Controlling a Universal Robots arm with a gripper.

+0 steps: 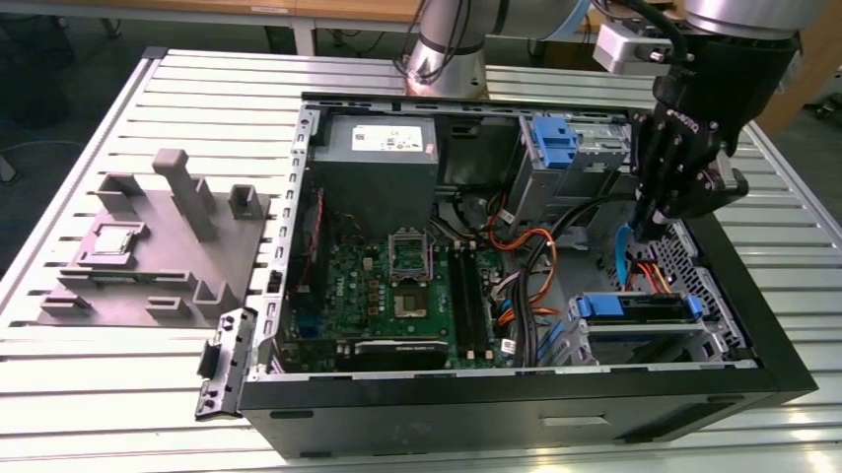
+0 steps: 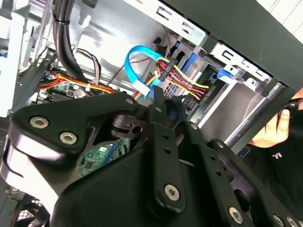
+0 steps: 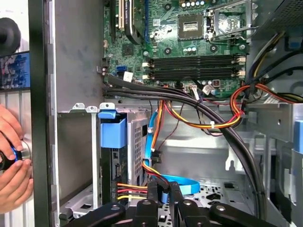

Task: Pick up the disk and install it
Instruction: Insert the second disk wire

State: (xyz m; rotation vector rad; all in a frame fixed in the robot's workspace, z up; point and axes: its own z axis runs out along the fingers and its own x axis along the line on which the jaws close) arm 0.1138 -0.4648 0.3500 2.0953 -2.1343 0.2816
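Observation:
The disk (image 1: 632, 307), grey with bright blue rails, sits in the drive bay at the front right of the open computer case (image 1: 526, 404). In the first wrist view the disk (image 3: 113, 137) stands edge-on in that bay, with yellow, red and black wires (image 3: 128, 188) running to its end. My gripper (image 1: 649, 232) hangs inside the case just behind the bay. Its fingers (image 3: 152, 191) are close together around the end of a blue flat cable (image 3: 187, 186). That cable loops upward in the second wrist view (image 2: 137, 52).
The motherboard (image 1: 394, 286) covers part of the case floor, and thick black and orange cable bundles (image 3: 213, 125) cross beside my gripper. A second blue latch (image 1: 559, 143) stands in the rear bay. A person's hand (image 3: 12, 161) rests outside the case wall. A grey fixture (image 1: 158, 246) lies at the exterior view's left.

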